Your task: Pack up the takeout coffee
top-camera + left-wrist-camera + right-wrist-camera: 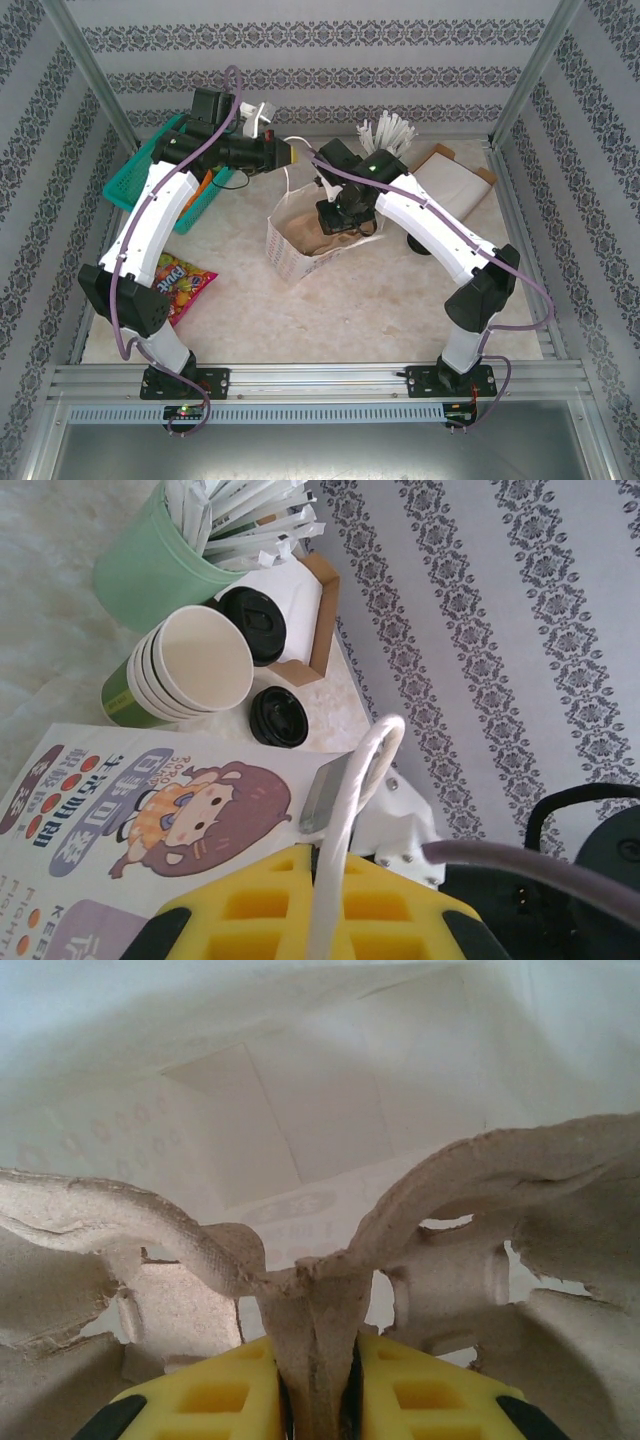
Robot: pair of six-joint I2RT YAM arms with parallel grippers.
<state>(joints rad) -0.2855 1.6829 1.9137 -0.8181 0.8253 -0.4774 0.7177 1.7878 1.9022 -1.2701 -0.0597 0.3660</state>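
Observation:
My left gripper [288, 153] [318, 855] is shut on the white cord handle [365, 770] of the paper bag [290, 255] [90, 810], which has a cartoon print. The bag stands open at mid-table. My right gripper [338, 218] [318, 1355] reaches down into it, part open around the middle ridge of the brown pulp cup tray [480, 1180] [305, 235]. Two round black lids [255, 620] [278, 717] sit beside the bag. What is under them is hidden, so I cannot tell whether either tops the takeout coffee.
A stack of lidless cups [190, 670] and a pale green cup of sachets [150, 575] [385, 135] stand behind the bag, next to a brown box [310, 620] [455, 175]. A green basket [135, 180] and a candy packet [185, 280] lie at the left.

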